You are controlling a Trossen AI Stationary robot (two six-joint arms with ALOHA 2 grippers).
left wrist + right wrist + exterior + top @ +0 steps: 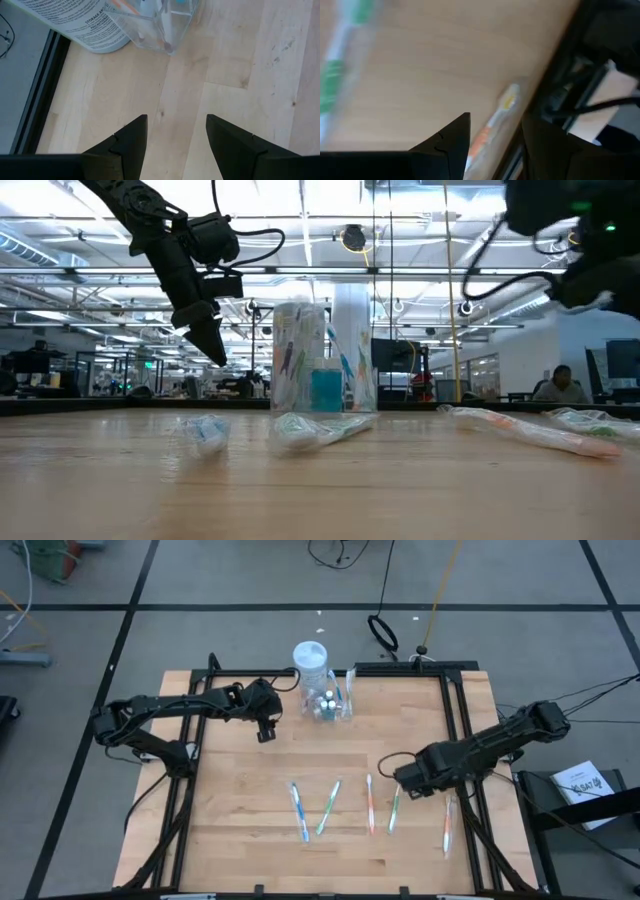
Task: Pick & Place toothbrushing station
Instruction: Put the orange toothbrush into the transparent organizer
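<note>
The left gripper [268,730] hangs above the table, fingers [131,135] parted with nothing between them. The right gripper [403,774] is apparently raised too, its fingers [454,134] likewise apart and empty-handed.

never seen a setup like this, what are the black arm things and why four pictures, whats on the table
These are two robot arms at a wooden table, each ending in a two-finger gripper. One picture looks straight down, one looks level across the tabletop, and two come from cameras on the arms' wrists. The left gripper hangs open and empty near the back, beside a small clear cup holding small tubes and a toothbrush, with a taller clear jar just behind it. The right gripper is open too, holding nothing, above the front right area. Five toothbrushes lie loose near the front: a blue one, two green ones, and two orange ones.
</note>
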